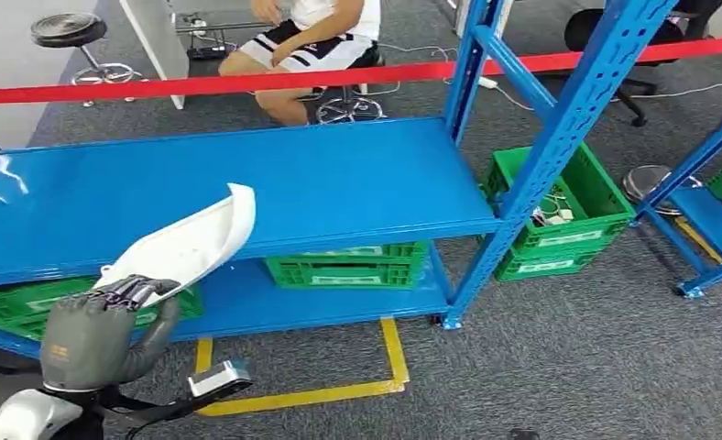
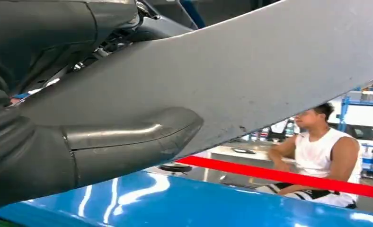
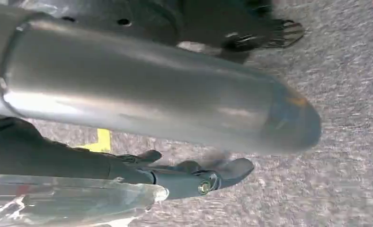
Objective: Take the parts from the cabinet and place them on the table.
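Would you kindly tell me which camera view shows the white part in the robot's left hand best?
The head view: the whole curved white part shows above the left hand, over the blue shelf. The left wrist view gives a close stretch of its underside; the right wrist view looks at floor.

Grey carpet (image 1: 568, 367) was marked with yellow tape (image 1: 321, 394); green crates (image 1: 559, 220) were set beside blue shelving (image 1: 339, 174).
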You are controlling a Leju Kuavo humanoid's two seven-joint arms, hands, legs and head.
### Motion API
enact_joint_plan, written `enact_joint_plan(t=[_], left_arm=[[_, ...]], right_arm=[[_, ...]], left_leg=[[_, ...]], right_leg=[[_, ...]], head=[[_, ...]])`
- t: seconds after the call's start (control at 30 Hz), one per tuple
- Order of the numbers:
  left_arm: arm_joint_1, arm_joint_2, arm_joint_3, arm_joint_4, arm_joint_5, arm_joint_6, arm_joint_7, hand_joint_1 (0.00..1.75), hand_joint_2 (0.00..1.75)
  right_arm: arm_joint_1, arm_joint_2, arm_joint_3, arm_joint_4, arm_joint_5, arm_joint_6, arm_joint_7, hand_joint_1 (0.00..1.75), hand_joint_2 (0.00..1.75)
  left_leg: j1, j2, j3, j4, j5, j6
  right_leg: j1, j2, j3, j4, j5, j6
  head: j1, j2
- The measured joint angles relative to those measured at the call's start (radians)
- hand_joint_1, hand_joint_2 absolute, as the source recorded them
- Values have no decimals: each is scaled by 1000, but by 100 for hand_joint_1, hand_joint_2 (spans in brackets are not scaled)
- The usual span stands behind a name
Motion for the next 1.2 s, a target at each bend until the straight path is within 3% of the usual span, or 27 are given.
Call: enact_joint_plan(t=[0.07, 0.1, 0.13, 0.17, 0.2, 0.23, 0.27, 0.3, 0.37, 0.43, 0.47, 0.5, 0.6, 0.63, 0.67, 0.73, 0.77, 0.8, 0.83, 0.87, 0.93, 0.97, 1.0, 1.07, 1.13, 1.17, 1.2], left_arm=[[0, 0, -1, 0, 3, 3, -2, 175, 175], [1, 1, -1, 0, 5, 3, -3, 175, 175], [5, 2, -1, 0, 7, 4, -5, 175, 175], [4, 2, -1, 0, 10, 3, -5, 175, 175], [2, 2, -1, 0, 10, 4, -6, 175, 175], [1, 2, -1, 0, 10, 4, -8, 175, 175], [1, 2, -1, 0, 10, 4, -8, 175, 175], [1, 2, -1, 0, 11, 3, -8, 175, 175], [1, 2, -1, 0, 13, 3, -8, 175, 175], [1, 2, -1, 0, 18, 3, -9, 175, 175], [-1, 2, -1, 0, 20, 2, -10, 175, 175], [-3, 2, -1, 0, 23, 1, -12, 175, 175], [-2, 2, 0, 0, 30, -6, -14, 175, 175], [-3, 1, 0, 0, 32, -8, -18, 175, 175], [-4, 1, 0, 0, 34, -10, -19, 175, 175], [-4, 0, 1, 0, 40, -12, -24, 175, 175], [-4, 0, 1, 0, 41, -15, -26, 175, 175], [-4, 0, 1, 0, 41, -16, -28, 175, 175], [-4, 0, 1, 0, 41, -16, -29, 175, 175], [-4, 0, 1, 0, 41, -16, -29, 175, 175], [-4, 0, 2, 0, 41, -18, -29, 175, 175], [-4, -2, 2, 0, 41, -19, -31, 175, 175], [-2, -3, 2, 0, 42, -20, -31, 175, 175], [-6, -5, 2, 0, 43, -23, -32, 175, 175], [-6, -7, 2, 0, 44, -23, -32, 175, 175], [-4, -7, 2, 0, 44, -24, -32, 175, 175], [-4, -7, 2, 0, 44, -24, -32, 175, 175]], right_arm=[[0, 0, 0, 0, 1, 3, -7, 0, 0], [4, 3, 0, 0, 1, 4, -11, 0, 0], [1, 4, 0, 1, 1, 8, -16, 0, 0], [1, 4, 0, 1, 1, 8, -17, 0, 0], [3, 4, 0, 1, 1, 8, -18, 0, 0], [5, 4, 0, 1, 1, 8, -19, 0, 0], [5, 4, 0, 1, 0, 8, -20, 0, 0], [5, 4, 0, 1, -2, 9, -23, 0, 0], [4, 4, 0, 1, -5, 11, -27, 0, 0], [2, 5, 0, 1, -5, 11, -31, 0, 0], [2, 5, 0, 0, -5, 11, -33, 0, 0], [1, 5, 0, 0, -6, 10, -34, 0, 0], [2, 5, 0, 0, -6, 5, -36, 0, 0], [3, 5, 0, 0, -7, 2, -37, 0, 0], [3, 5, 0, 0, -7, 0, -36, 0, 0], [4, 5, 0, 0, -7, -2, -36, 0, 0], [4, 5, 0, 0, -7, -2, -36, 0, 0], [3, 5, 0, 0, -7, -1, -36, 0, 0], [3, 5, 0, 0, -7, -1, -36, 0, 0], [3, 5, 0, 0, -7, -3, -36, 0, 0], [2, 5, 0, 0, -7, -19, -35, 0, 0], [-2, 5, 0, 0, -8, -26, -36, 0, 0], [-8, 5, 0, 0, -8, -30, -36, 0, 0], [-10, 5, 0, 0, -9, -34, -39, 0, 0], [-4, 6, -1, 0, -9, -35, -39, 0, 0], [-5, 6, -2, 0, -9, -35, -39, 0, 0], [-7, 6, -2, 0, -10, -35, -39, 0, 0]], left_leg=[[5, -19, -2, -7, 19, -12], [6, -29, -8, -8, 28, -18], [5, -5, -16, 2, 5, -20], [5, 23, -29, 37, -54, -25], [7, 41, -47, 102, -125, -32], [10, 50, -66, 182, -184, -37], [12, 55, -79, 257, -219, -41], [16, 56, -81, 305, -217, -45], [21, 56, -29, 271, -156, -48], [25, 61, 100, 97, -109, -51], [26, 66, 160, 17, -129, -54], [21, 63, 177, -25, -146, -37], [15, 65, 156, -18, -135, -12], [18, 67, 144, -22, -122, 3], [17, 68, 132, -21, -112, 13], [13, 67, 107, -21, -91, 23], [10, 66, 92, -20, -78, 25], [6, 66, 75, -19, -66, 26], [4, 66, 61, -19, -54, 26], [1, 67, 47, -19, -44, 26], [-1, 72, 27, -19, -25, 24], [-2, 74, 23, -16, -16, 20], [-5, 71, 19, -15, -8, 12], [-2, 82, 18, -16, 8, 3], [-1, 82, 14, -16, 23, -7], [1, 76, 1, -1, -16, -16], [2, 72, -14, 44, -80, -22]], right_leg=[[9, -20, -16, 1, 5, -11], [2, -37, -22, -3, 15, -23], [1, -53, -32, -3, 25, -33], [1, -61, -43, -3, 36, -42], [1, -75, -55, -3, 46, -43], [1, -82, -59, -3, 57, -42], [1, -94, -75, -2, 69, -41], [0, -103, -91, 0, 81, -39], [-1, -114, -118, 1, 100, -33], [-3, -117, -135, 4, 116, -20], [3, -117, -142, 7, 122, -13], [4, -116, -147, 10, 130, -6], [-1, -118, -149, 0, 157, 14], [-6, -111, -158, 5, 146, 20], [-6, -100, -176, 33, 96, 23], [-5, -87, -216, 170, -17, 26], [-4, -85, -236, 247, -56, 25], [-2, -85, -245, 309, -70, 24], [1, -85, -232, 319, -50, 20], [3, -85, -197, 288, -11, 15], [8, -93, -80, 132, 50, 5], [13, -117, -9, 26, 27, 1], [19, -115, 39, -43, 4, 0], [23, -105, 13, -37, 13, -8], [17, -106, -4, -40, 33, -28], [15, -110, -17, -38, 45, -36], [15, -109, -33, -38, 59, -44]], head=[[2, 0], [3, 0], [2, 0], [-8, 0], [-11, 0], [-9, 0], [-10, 0], [-10, 0], [-10, 0], [-10, 0], [-13, 0], [-12, 0], [-12, 0], [-12, 0], [-9, 0], [-6, 0], [-6, 0], [-6, 0], [-6, 0], [-6, 0], [-6, 0], [-6, 0], [-6, 0], [-7, 0], [-8, 0], [-8, 0], [-12, 0]])
